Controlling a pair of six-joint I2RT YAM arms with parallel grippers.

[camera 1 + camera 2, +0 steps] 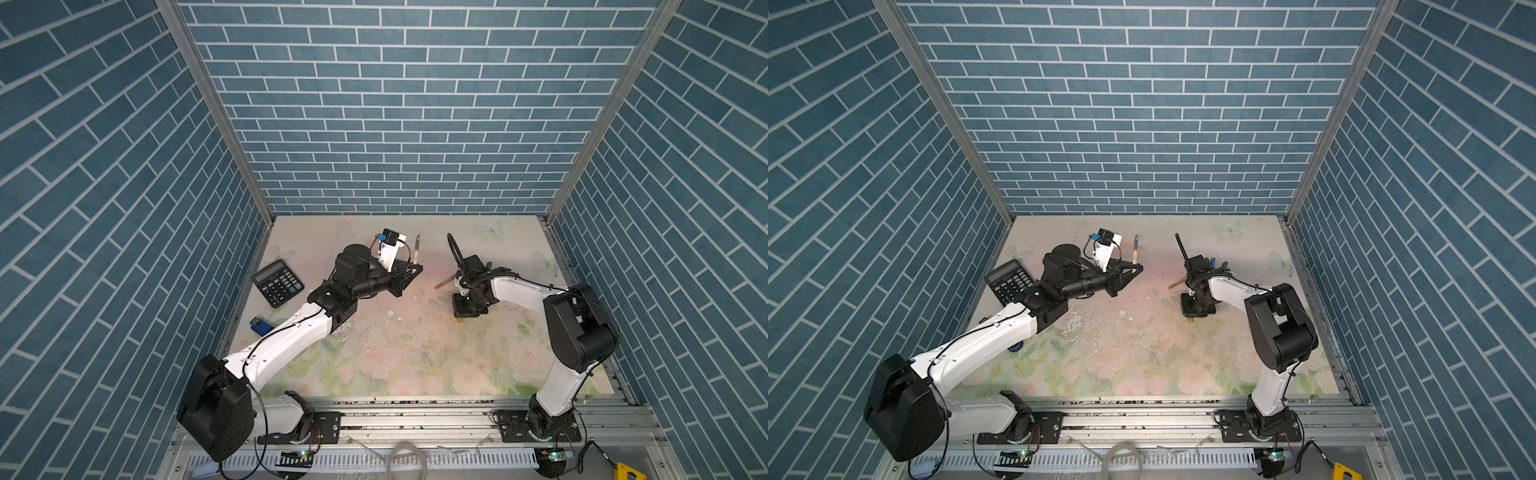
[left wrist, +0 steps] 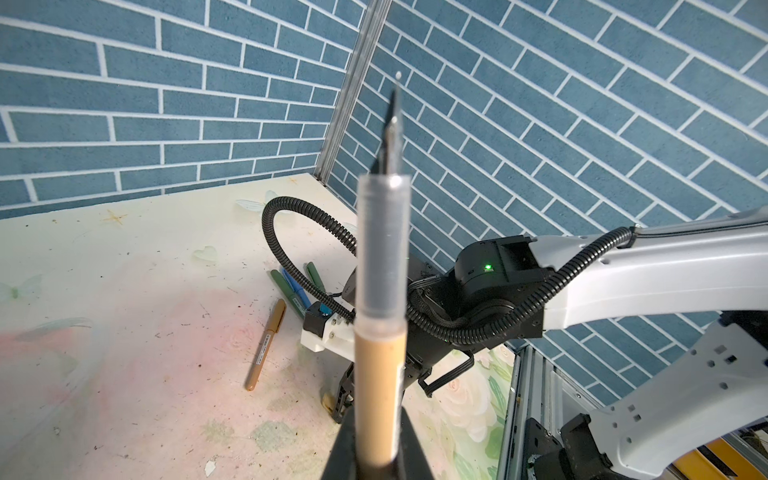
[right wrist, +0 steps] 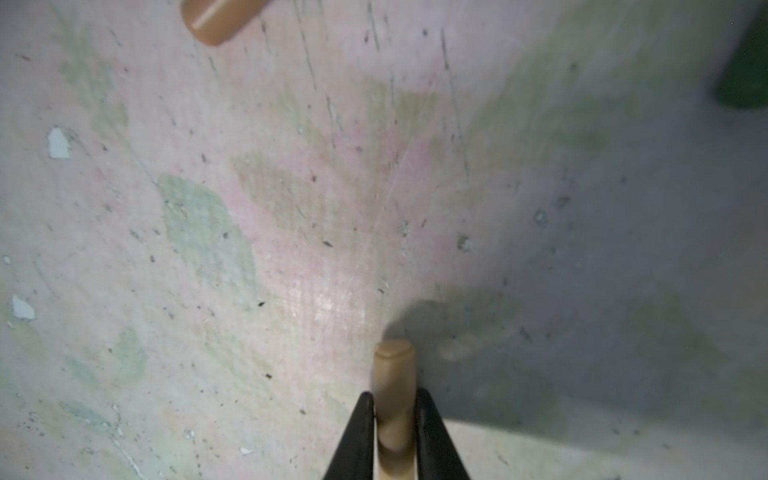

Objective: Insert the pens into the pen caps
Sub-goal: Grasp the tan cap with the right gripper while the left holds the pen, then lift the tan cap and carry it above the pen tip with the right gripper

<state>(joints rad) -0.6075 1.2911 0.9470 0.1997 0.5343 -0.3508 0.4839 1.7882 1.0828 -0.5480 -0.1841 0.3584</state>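
Centre-left in both top views, the left jaws are clamped on a tan pen (image 1: 417,251). It stands upright with its dark tip up, probably so a cap can slide over it. Right of centre, the right jaws are closing on a tan cap (image 3: 395,374) lying on the desk (image 1: 374,353). It likely needs turning toward the tip. A spare pen (image 2: 266,345) lies beside the right arm.
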